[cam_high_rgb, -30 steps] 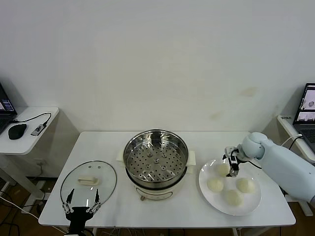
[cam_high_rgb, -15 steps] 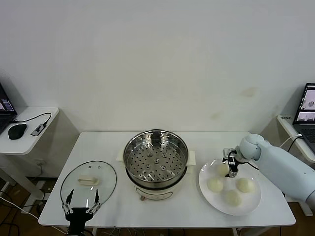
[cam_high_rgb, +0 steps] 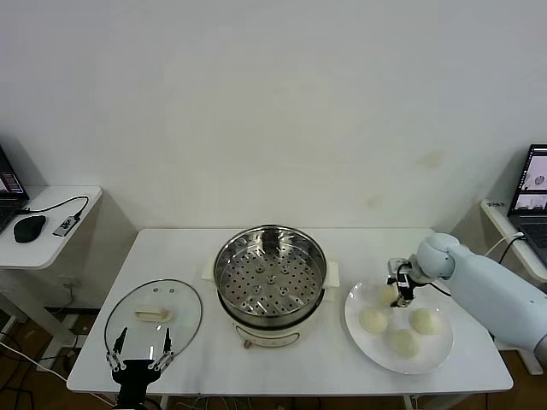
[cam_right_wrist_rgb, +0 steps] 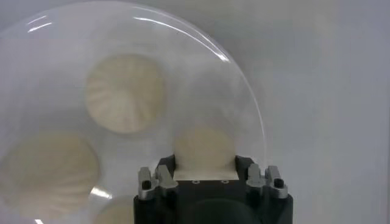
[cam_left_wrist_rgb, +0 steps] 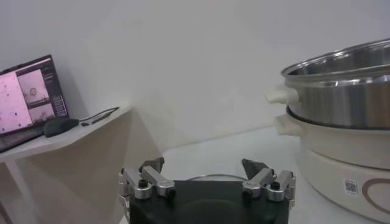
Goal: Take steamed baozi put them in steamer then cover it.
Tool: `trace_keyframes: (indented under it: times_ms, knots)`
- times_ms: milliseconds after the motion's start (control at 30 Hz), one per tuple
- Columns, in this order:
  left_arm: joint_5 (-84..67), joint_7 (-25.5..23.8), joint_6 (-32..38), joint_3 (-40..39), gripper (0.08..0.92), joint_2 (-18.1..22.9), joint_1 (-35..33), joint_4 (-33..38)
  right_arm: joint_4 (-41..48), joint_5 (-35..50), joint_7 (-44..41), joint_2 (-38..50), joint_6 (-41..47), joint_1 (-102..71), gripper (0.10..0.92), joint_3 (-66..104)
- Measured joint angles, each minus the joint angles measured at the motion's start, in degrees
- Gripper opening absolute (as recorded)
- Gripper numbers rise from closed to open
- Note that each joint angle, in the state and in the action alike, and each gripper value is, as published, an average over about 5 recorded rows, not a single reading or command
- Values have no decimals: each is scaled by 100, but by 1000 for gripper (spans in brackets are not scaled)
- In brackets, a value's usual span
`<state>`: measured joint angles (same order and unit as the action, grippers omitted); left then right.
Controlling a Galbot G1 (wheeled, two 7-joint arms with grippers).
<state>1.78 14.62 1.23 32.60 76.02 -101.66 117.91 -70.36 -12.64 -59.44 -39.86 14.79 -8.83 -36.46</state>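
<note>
Right gripper (cam_high_rgb: 400, 289) is down over the far baozi (cam_high_rgb: 386, 293) on the white plate (cam_high_rgb: 359, 333), three more buns (cam_high_rgb: 402, 342) lying just nearer the robot than it. Steamer (cam_high_rgb: 270, 283) stands uncovered well off to its left; beyond that, the cover (cam_high_rgb: 154, 313) lies flat just ahead of the left gripper (cam_high_rgb: 139, 351), fingers spread

The right end effector (cam_high_rgb: 400, 285) hides most of the rear baozi (cam_high_rgb: 386, 292); its fingers grip it. The steamer (cam_left_wrist_rgb: 341, 122) (left wrist view) runs off the edge.
</note>
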Motion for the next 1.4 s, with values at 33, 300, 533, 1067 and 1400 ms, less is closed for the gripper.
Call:
trace_keyframes:
  times_ms: [33,300,533,1067,1400]
  knots:
    - [-1,-1,0,3,823,-6,0,4,-56,41,-11,52,4,44,611,-36]
    - [-54,-31,-10,-26,823,-52,-30,37,-596,570,-97,512,-9,709,611,-435]
    - [-233,-114,-4,-64,823,-106,-21,87,-899,1291,-104,585,-145,1807,614,-1022]
    - [-1346,-400,309,-97,823,-122,59,151,-655,2661,-28,-900,-956,4162,619,-2623]
    - [-1516,-398,357,5,823,-99,129,193,-352,2634,75,-2087,-1780,4449,626,-3305]
